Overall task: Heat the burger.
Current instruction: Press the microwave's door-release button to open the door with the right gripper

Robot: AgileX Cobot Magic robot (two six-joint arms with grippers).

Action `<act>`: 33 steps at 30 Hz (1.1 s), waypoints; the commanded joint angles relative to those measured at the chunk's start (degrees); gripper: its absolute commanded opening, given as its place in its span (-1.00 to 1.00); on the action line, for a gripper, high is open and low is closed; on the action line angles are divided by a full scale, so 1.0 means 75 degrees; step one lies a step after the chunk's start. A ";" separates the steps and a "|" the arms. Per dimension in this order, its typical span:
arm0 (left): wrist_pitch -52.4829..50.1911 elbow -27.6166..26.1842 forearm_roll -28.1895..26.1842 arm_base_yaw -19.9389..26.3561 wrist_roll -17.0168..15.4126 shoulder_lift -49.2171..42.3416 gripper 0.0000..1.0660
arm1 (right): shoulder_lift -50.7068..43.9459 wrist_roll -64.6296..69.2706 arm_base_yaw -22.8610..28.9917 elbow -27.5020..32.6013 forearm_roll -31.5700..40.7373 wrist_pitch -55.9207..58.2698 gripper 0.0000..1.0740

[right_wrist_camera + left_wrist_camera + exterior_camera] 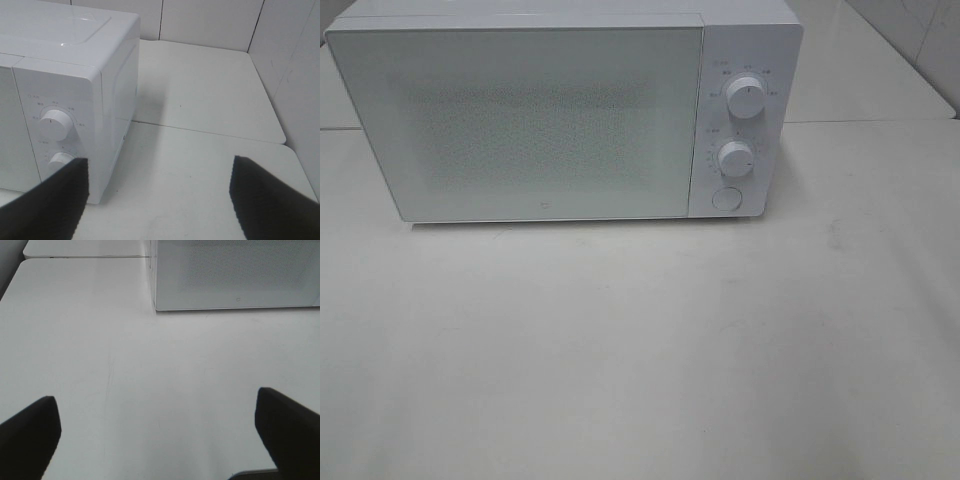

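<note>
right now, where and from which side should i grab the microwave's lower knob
Pinch the lower knob across its round rim, probably coming straight from the front: it sticks out of the front panel as a short cylinder.

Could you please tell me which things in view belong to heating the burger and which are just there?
Job: microwave, upper knob, lower knob, round button, left gripper, right gripper, both open; no burger shows.
Just there: table, wall.
</note>
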 commanded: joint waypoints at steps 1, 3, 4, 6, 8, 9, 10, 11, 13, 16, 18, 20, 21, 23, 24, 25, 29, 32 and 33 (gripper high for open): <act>-0.0099 0.0000 0.0000 0.0023 -0.0053 -0.0046 0.83 | 0.0527 0.0153 -0.0046 -0.0046 -0.0061 -0.0772 0.40; -0.0099 0.0000 0.0000 0.0023 -0.0053 -0.0046 0.83 | 0.0802 0.0153 -0.0046 -0.0046 -0.0069 -0.1108 0.40; -0.0099 0.0000 0.0000 0.0023 -0.0053 -0.0046 0.83 | 0.1070 0.0153 -0.0046 0.0000 -0.0076 -0.1459 0.40; -0.0099 0.0000 0.0000 0.0023 -0.0053 -0.0046 0.83 | 0.1207 0.0153 -0.0046 0.0053 -0.0076 -0.1665 0.40; -0.0099 0.0000 0.0000 0.0023 -0.0053 -0.0046 0.83 | 0.1436 0.0153 -0.0046 0.0237 -0.0069 -0.2238 0.40; -0.0099 0.0000 0.0000 0.0023 -0.0053 -0.0046 0.83 | 0.1520 0.0153 -0.0046 0.0321 -0.0061 -0.2529 0.40; -0.0099 0.0000 0.0000 0.0023 -0.0053 -0.0046 0.83 | 0.1520 0.0153 -0.0046 0.0321 -0.0061 -0.2529 0.40; -0.0099 0.0000 0.0000 0.0023 -0.0053 -0.0046 0.83 | 0.1734 0.0153 -0.0046 0.0519 -0.0023 -0.3056 0.40; -0.0099 0.0000 0.0000 0.0023 -0.0053 -0.0046 0.83 | 0.1811 0.0153 -0.0046 0.0619 -0.0008 -0.3239 0.40; -0.0099 0.0000 0.0000 0.0023 -0.0053 -0.0046 0.83 | 0.2246 0.0053 -0.0046 0.0901 0.0160 -0.4110 0.40; -0.0099 0.0000 0.0000 0.0023 -0.0053 -0.0046 0.83 | 0.2513 0.0053 -0.0046 0.0947 0.0481 -0.4393 0.40; -0.0099 0.0000 0.0000 0.0023 -0.0053 -0.0046 0.83 | 0.2842 -0.0229 -0.0038 0.1070 0.0825 -0.4874 0.40; -0.0099 0.0000 0.0000 0.0023 -0.0053 -0.0046 0.83 | 0.2842 -0.0229 -0.0038 0.1070 0.0825 -0.4874 0.40; -0.0099 0.0000 0.0000 0.0023 -0.0053 -0.0046 0.83 | 0.2956 -0.0382 -0.0023 0.1138 0.0978 -0.5103 0.40; -0.0099 0.0000 0.0000 0.0023 -0.0053 -0.0046 0.83 | 0.3155 -0.0626 -0.0023 0.1299 0.1261 -0.5584 0.40; -0.0099 0.0000 0.0000 0.0023 -0.0053 -0.0046 0.83 | 0.3308 -0.0764 -0.0023 0.1505 0.1543 -0.6127 0.40; -0.0099 0.0000 0.0000 0.0023 -0.0053 -0.0046 0.83 | 0.3407 -0.0817 -0.0023 0.1757 0.1788 -0.6570 0.40; -0.0099 0.0000 -0.0008 0.0023 -0.0053 -0.0046 0.83 | 0.3415 -0.0825 0.0038 0.1956 0.1910 -0.6738 0.40; -0.0099 0.0000 -0.0008 0.0023 -0.0053 -0.0046 0.83 | 0.3415 -0.0863 0.0168 0.2009 0.2078 -0.6791 0.40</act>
